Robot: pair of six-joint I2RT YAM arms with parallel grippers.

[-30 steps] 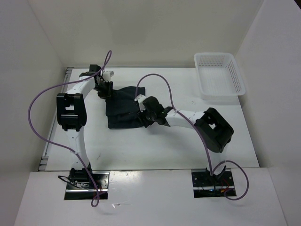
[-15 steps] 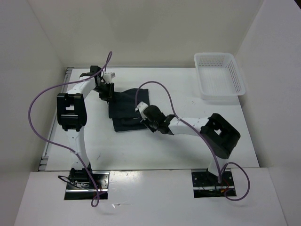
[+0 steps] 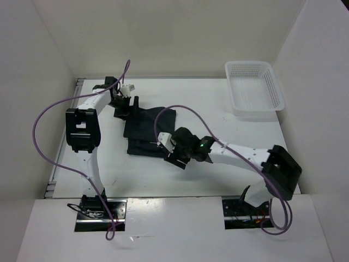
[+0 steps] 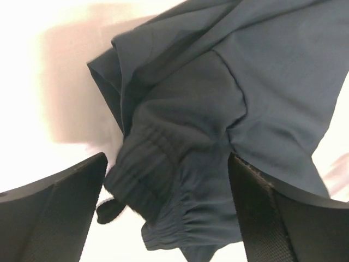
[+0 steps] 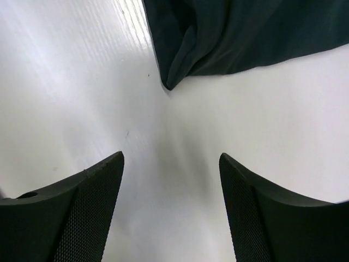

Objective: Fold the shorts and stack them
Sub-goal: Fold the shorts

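Navy-black shorts (image 3: 148, 126) lie bunched left of centre on the table (image 3: 229, 164); the left gripper (image 4: 167, 158), spread over the waistband (image 4: 158, 188), and the right gripper (image 5: 172, 158), spread above bare table just beside the cloth, should, I think, if closed now, pinch bunched cloth and close on nothing, respectively.

White plastic mesh basket (image 3: 256, 111) stands upright at far-right corner of tabletop (image 3: 142, 174), open side up, long axis running near-to-far, approx. square to the edges. Tabletop is white and smooth, w/ a couple of small dark specks (image 5: 148, 75) seen in right wrist view. White panels enclose the area: back wall (image 3: 174, 38) plus side walls L & R; grey metal strip (image 3: 54, 174) runs along tabletop's left edge.
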